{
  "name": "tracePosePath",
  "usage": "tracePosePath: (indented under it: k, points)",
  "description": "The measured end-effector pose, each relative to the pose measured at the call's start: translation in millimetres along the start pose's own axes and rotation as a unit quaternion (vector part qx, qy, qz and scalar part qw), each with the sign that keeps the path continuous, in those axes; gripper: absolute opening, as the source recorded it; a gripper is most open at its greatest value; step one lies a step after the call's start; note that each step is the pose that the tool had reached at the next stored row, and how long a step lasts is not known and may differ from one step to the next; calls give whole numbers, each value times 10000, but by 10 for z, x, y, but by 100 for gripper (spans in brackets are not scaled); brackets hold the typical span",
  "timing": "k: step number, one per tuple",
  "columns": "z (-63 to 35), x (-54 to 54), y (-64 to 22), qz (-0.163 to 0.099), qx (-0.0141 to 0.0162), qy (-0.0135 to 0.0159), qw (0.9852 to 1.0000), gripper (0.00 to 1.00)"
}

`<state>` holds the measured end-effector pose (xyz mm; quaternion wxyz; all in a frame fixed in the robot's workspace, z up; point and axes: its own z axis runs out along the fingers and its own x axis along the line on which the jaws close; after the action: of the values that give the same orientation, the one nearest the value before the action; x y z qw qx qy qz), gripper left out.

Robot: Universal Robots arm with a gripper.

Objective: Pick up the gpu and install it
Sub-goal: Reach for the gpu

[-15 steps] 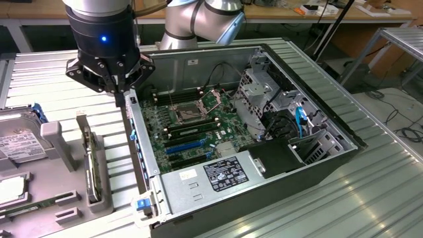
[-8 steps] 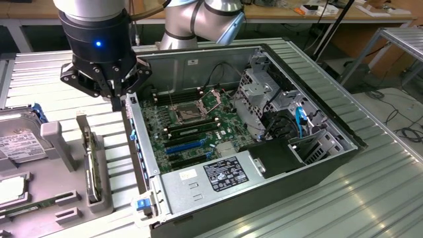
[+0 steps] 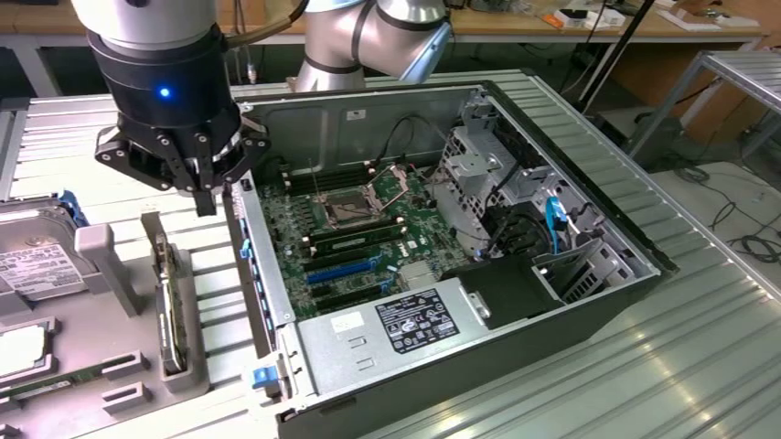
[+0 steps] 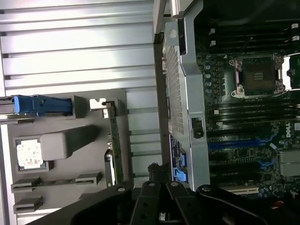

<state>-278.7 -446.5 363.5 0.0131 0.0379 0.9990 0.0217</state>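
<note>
The gpu [image 3: 167, 293] is a thin dark card with a metal end bracket, standing on edge in a slot of the grey holder [image 3: 116, 274] at the exterior view's left. In the wrist view the gpu [image 4: 114, 145] appears edge-on in the same holder [image 4: 61, 140]. My gripper [image 3: 204, 194] hangs above the table between the holder and the open computer case [image 3: 403, 338], fingers pointing down, shut and holding nothing. Its fingertips [image 4: 154, 169] sit between the card and the case's perforated wall. The motherboard [image 3: 354, 229] lies exposed, with blue slots [image 3: 342, 270].
A hard drive [image 3: 27, 265] with a blue bracket [image 4: 42, 105] sits in the holder at the exterior view's far left. A square silver chip [image 4: 29, 154] and a green memory stick [image 3: 49, 384] also rest there. Ribbed metal tabletop [image 3: 683, 366] surrounds the case.
</note>
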Motion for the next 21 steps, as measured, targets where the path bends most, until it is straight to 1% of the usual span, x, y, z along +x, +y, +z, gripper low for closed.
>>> tracePosePath:
  k: [4,18,21]
  points:
    - [2,57,-49,0,0,0,10000,11]
    - [11,193,-147,0,0,0,10000,11]
    - [14,247,-192,0,0,0,10000,11]
